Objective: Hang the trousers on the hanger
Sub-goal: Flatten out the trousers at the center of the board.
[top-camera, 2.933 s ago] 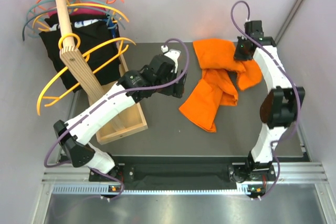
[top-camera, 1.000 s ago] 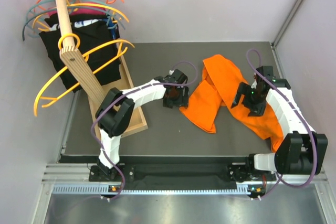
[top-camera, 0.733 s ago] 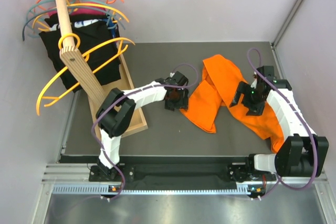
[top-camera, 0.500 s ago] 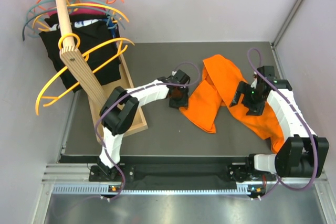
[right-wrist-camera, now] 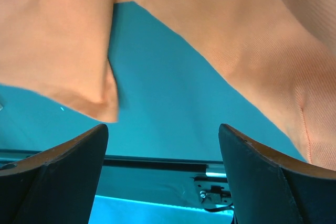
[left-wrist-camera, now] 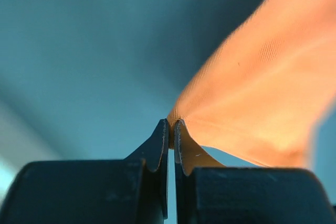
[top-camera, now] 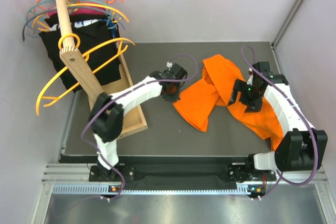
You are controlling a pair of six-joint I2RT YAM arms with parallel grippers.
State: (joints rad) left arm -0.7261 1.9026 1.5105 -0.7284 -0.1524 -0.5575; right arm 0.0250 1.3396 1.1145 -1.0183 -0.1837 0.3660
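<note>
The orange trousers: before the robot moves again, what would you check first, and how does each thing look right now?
1. Is the left gripper shut on the edge of the trousers: ok.
2. Is the pinch deep enough to survive a lift: cannot tell; only a thin fold shows between the fingers.
3. Is the right gripper open and holding nothing: ok.
4. Are the trousers laid out flat: not ok; the legs are folded over each other.
5. Is the hanger at hand: not ok; it hangs on the wooden rack, far left.
</note>
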